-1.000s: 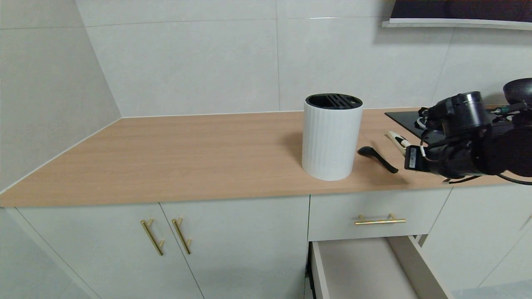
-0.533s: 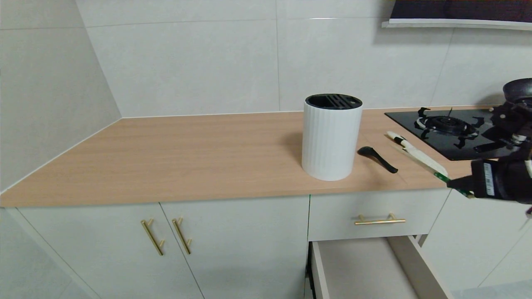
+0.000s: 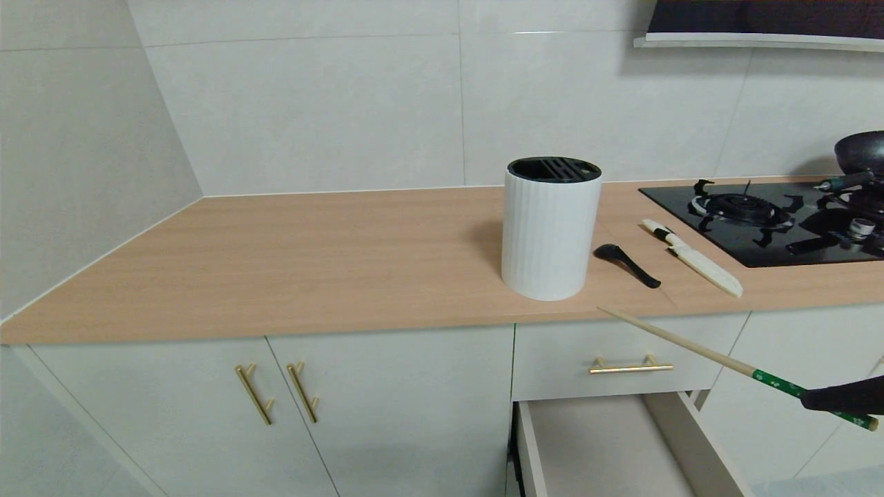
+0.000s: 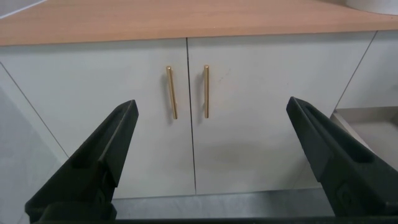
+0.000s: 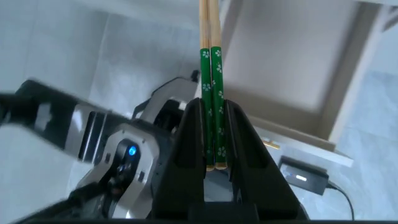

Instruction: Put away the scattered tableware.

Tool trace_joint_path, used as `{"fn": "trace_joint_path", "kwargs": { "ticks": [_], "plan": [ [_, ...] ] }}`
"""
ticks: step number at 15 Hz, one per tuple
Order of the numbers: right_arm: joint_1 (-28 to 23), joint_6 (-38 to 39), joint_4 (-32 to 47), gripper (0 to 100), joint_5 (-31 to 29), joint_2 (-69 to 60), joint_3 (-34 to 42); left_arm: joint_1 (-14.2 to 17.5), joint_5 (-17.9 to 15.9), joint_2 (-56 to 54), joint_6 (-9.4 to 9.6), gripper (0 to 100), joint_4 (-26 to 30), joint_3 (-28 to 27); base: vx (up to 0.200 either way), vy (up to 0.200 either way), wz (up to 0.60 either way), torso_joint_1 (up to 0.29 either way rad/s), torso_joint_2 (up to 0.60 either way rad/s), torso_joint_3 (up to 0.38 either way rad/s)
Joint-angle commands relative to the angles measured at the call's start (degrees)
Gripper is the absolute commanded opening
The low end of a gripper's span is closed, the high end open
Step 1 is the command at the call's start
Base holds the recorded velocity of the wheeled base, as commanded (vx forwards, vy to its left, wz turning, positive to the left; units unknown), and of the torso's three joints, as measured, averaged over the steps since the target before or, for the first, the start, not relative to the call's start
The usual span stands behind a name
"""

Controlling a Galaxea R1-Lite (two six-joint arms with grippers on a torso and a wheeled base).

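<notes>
Two chopsticks (image 5: 209, 62) are pinched in the right gripper (image 5: 210, 121) near the open drawer (image 3: 597, 445), the left gripper (image 4: 211, 111) spread wide.

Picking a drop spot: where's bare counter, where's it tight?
Counter is bare from the left wall to the white holder. Open drawer: visible part bare too. Tight between holder and stove: black spoon, knife.

The wooden countertop (image 3: 311, 255) carries a white ribbed holder (image 3: 550, 231) with a black slotted top, standing upright. Just beside the holder, on its right, lies a black spoon (image 3: 626, 264). Near the spoon lies a pale thing, probably a knife (image 3: 693, 257). A black gas hob (image 3: 760, 221) sits at the right end.
</notes>
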State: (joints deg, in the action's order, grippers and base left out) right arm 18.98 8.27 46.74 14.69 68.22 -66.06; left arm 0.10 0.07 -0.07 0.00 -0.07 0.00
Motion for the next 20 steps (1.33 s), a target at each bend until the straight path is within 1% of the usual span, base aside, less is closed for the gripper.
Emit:
{"fn": "trace_joint_path", "kwargs": {
  "ticks": [1, 3, 6, 10, 14, 16, 20],
  "plan": [
    [0.09, -0.62, -0.42, 0, 0.16, 2.53, 1.55, -0.01, 0.01, 0.07, 0.0, 100, -0.01, 0.0, 0.0, 0.0, 0.0, 0.0, 0.0, 0.0],
    [0.0, -2.99, -0.51, 0, 0.16, 3.94, 2.69, -0.01, 0.01, 0.07, 0.0, 100, -0.01, 0.0, 0.0, 0.0, 0.0, 0.0, 0.0, 0.0],
    [0.09, -3.26, -0.77, 0, 0.08, 6.4, 3.57, -0.01, 0.01, 0.07, 0.0, 100, -0.01, 0.0, 0.0, 0.0, 0.0, 0.0, 0.0, 0.0],
    [0.09, -3.26, -4.29, 0, -0.19, 8.07, 5.86, -0.01, 0.01, 0.07, 0.0, 100, -0.01, 0.0, 0.0, 0.0, 0.0, 0.0, 0.0, 0.0],
    [0.09, -3.26, -4.99, 0, -0.19, 9.21, 6.47, -0.01, 0.01, 0.07, 0.0, 100, -0.01, 0.0, 0.0, 0.0, 0.0, 0.0, 0.0, 0.0],
    [0.09, -3.26, -4.99, 0, -0.19, 9.56, 6.47, -0.01, 0.01, 0.07, 0.0, 100, -0.01, 0.0, 0.0, 0.0, 0.0, -0.085, 0.22, 0.146],
    [0.27, -3.26, -4.99, 0, -0.19, 10.18, 6.56, -0.01, 0.01, 0.07, 0.0, 100, -0.01, 0.0, 0.0, 0.0, 0.0, -0.174, 0.44, 0.261]
  ]
}}
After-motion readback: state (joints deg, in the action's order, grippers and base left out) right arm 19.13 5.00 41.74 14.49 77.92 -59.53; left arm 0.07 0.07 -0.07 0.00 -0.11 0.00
